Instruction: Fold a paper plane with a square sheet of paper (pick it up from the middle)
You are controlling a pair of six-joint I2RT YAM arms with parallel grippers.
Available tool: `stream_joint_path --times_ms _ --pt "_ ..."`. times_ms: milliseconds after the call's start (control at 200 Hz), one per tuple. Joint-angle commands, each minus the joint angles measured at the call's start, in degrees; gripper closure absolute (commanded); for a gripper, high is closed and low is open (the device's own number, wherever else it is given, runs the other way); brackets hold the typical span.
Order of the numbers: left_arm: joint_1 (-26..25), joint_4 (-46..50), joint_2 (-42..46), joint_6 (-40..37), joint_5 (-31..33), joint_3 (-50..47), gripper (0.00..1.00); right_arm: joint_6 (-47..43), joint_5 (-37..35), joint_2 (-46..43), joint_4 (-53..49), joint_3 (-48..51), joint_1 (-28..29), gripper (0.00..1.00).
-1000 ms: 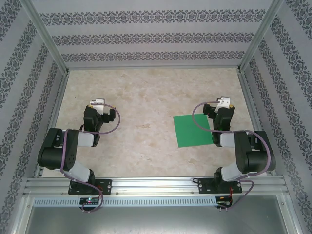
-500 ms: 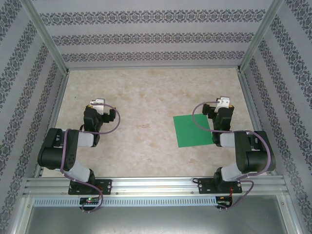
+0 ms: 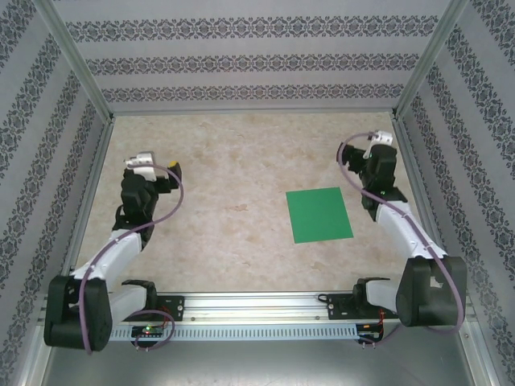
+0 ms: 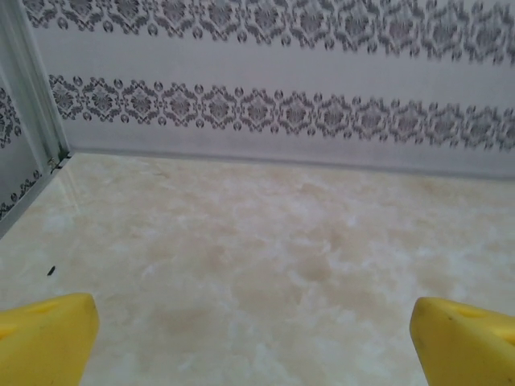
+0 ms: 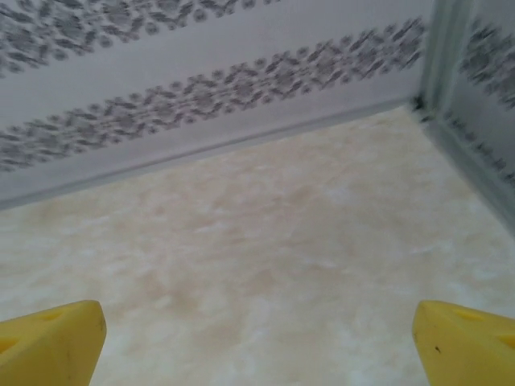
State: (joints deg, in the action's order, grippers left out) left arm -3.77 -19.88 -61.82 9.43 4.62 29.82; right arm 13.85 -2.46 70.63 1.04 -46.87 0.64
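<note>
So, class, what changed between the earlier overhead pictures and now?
Both arms stretched out: the left tool swung left, the right tool moved farther back and right, away from the square sheet of paper. Nothing was grasped; the paper stayed put, tools open.

Beige marbled tabletop [image 3: 241, 153], damask-striped wallpaper walls [image 3: 241, 60] on 3 sides, alu corner posts [image 3: 76, 60].

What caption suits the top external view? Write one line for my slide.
Green square sheet of paper lies flat on the table, nearer the right arm than the left arm.
</note>
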Motion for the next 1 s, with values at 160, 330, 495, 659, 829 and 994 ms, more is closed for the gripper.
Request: stream_joint_path --times_ms 160,330,495,659,829,994 --pt "0.48 30.99 -2.99 21.57 -9.11 14.19 0.0 16.09 23.78 7.02 -21.52 -1.44 9.36 0.02" --pt "-5.44 27.41 -5.79 26.47 -16.23 13.85 0.0 17.66 14.52 13.2 -25.23 -4.58 20.15 0.03" --pt "-15.02 30.44 -9.15 24.9 -12.44 14.83 0.0 19.55 11.03 17.26 -25.63 -5.83 24.58 0.03" --pt "-20.5 30.05 -11.57 25.16 -9.88 14.54 0.0 21.39 10.13 22.06 -26.01 -7.15 26.31 0.04" --pt "-21.52 29.72 -12.52 24.77 -9.39 15.18 0.0 22.72 9.18 26.51 -26.65 -9.86 28.63 0.04" --pt "-21.5 31.53 -12.84 23.79 -8.27 16.71 0.0 24.01 10.52 30.98 -25.25 -12.71 31.17 0.04"
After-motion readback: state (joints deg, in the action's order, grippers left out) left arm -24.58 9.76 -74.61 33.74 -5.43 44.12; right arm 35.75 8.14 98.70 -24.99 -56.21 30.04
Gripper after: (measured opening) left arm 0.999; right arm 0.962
